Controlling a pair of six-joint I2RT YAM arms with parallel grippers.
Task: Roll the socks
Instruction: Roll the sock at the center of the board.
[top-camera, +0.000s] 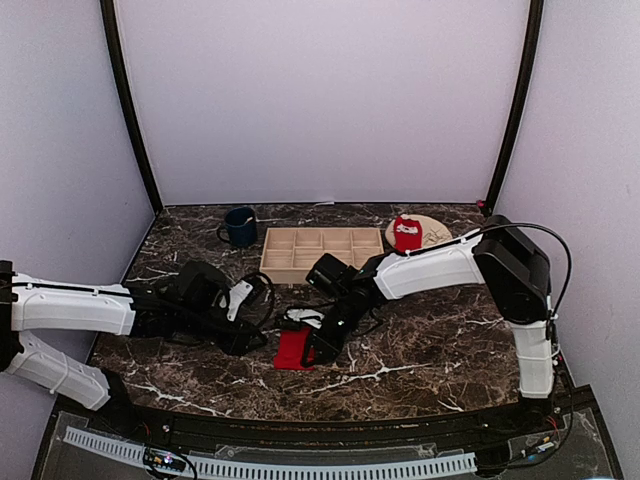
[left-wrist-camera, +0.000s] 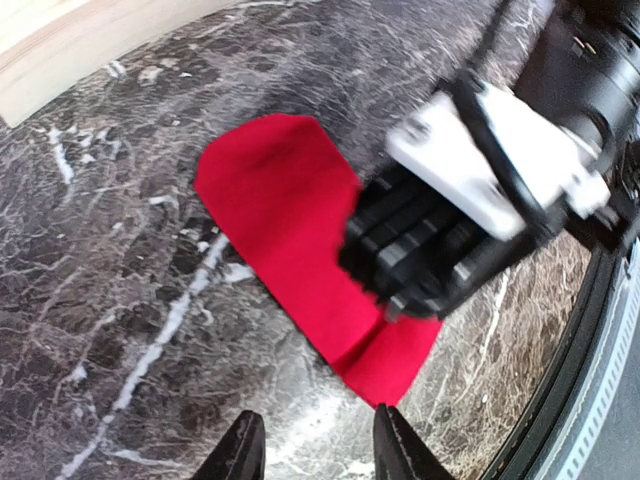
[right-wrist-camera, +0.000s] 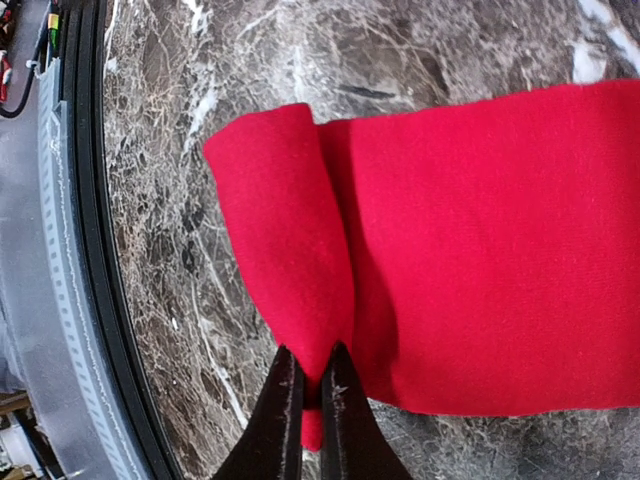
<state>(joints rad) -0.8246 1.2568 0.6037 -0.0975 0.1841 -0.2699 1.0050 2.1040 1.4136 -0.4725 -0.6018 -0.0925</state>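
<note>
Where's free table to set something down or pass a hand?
Free: bare marble between the flat sock and the right arm's base; also the strip along the near edge. Crowded: between the wooden tray and that sock, where the left end effector and right end effector meet.

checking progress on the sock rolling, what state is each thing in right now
sock on table, flat, near end folded over
second sock, rolled up on the plate
right fingers, shut on the folded end
left fingers, open, holding nothing
mug, upright
tray, empty
</note>
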